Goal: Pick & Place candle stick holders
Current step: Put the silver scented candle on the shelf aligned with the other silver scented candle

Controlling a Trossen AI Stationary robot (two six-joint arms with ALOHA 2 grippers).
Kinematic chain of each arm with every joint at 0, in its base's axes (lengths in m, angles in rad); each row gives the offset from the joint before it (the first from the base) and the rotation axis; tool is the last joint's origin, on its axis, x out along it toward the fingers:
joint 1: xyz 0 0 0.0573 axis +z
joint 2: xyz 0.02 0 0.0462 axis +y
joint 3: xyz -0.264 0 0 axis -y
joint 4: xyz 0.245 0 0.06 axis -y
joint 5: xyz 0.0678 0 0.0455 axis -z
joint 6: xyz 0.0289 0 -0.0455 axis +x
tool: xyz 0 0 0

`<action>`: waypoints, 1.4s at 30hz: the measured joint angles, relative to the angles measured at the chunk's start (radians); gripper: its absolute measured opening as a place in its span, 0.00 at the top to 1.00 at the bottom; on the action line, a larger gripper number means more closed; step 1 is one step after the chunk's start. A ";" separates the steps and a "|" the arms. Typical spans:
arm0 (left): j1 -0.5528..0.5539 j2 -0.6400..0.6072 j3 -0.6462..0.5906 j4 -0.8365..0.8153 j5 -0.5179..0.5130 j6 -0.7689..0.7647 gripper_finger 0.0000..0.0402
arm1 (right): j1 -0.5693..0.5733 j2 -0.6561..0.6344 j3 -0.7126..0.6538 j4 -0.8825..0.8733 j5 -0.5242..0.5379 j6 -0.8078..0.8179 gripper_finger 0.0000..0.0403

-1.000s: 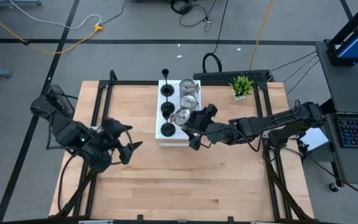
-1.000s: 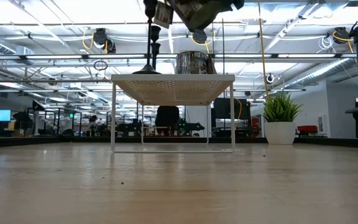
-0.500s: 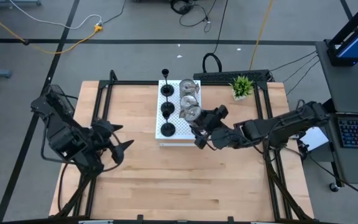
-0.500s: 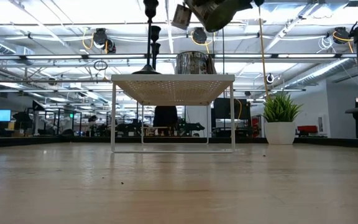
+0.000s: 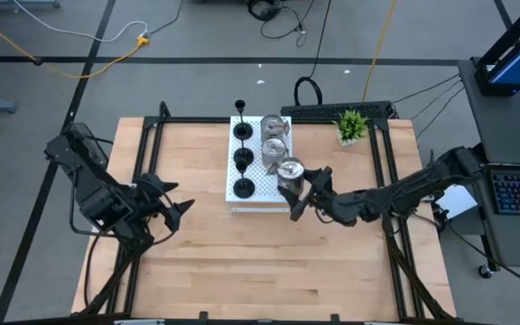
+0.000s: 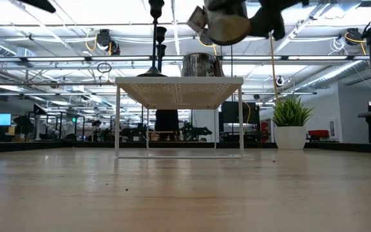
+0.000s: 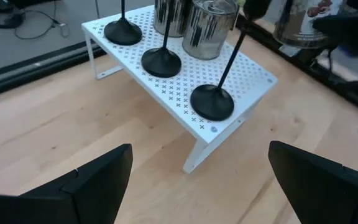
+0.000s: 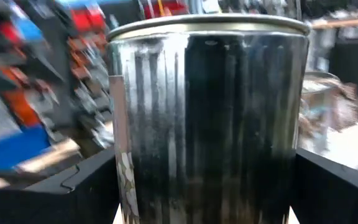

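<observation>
A white perforated shelf (image 5: pixel 253 162) stands at the table's far middle. Three black holders (image 7: pixel 212 101) (image 7: pixel 161 61) (image 7: pixel 122 30) with thin stems stand on its left side by their round bases. Two silver holders (image 7: pixel 209 28) (image 7: pixel 169 15) stand on its right side. My right gripper (image 5: pixel 301 191) is shut on a third silver holder (image 5: pixel 289 171), held in the air by the shelf's near right corner. My left gripper (image 5: pixel 171 202) is open and empty over the table, left of the shelf. My right gripper pinches the silver holder's ribbed side wall (image 8: pixel 209 124) between its two fingers (image 8: pixel 48 193), one on each side. The fingers come about level from the table's right side. The holder is lifted clear, higher than the shelf top in the low view (image 6: pixel 227 22).
A small green potted plant (image 5: pixel 351 125) stands at the table's far right. A black strip (image 5: pixel 337 110) lies along the far edge behind the shelf. Bare wooden tabletop (image 5: pixel 260 262) lies near of the shelf and between the arms.
My right gripper has carried the silver holder from over the shelf toward the table's right edge and a little nearer, off the shelf's near right corner, keeping it in the air. My left gripper has drawn back a little toward the table's left edge.
</observation>
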 joint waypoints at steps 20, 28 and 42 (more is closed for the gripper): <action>0.134 -0.361 -0.536 0.745 0.049 0.495 0.07 | -0.132 0.082 -0.122 0.364 -0.204 -0.150 0.12; 0.377 -0.431 -0.554 0.876 0.279 0.811 0.08 | -0.154 0.166 -0.122 0.418 -0.200 -0.137 0.12; 0.609 -0.532 -0.554 0.874 0.473 1.008 0.09 | -0.163 0.288 -0.121 0.502 -0.231 -0.068 0.12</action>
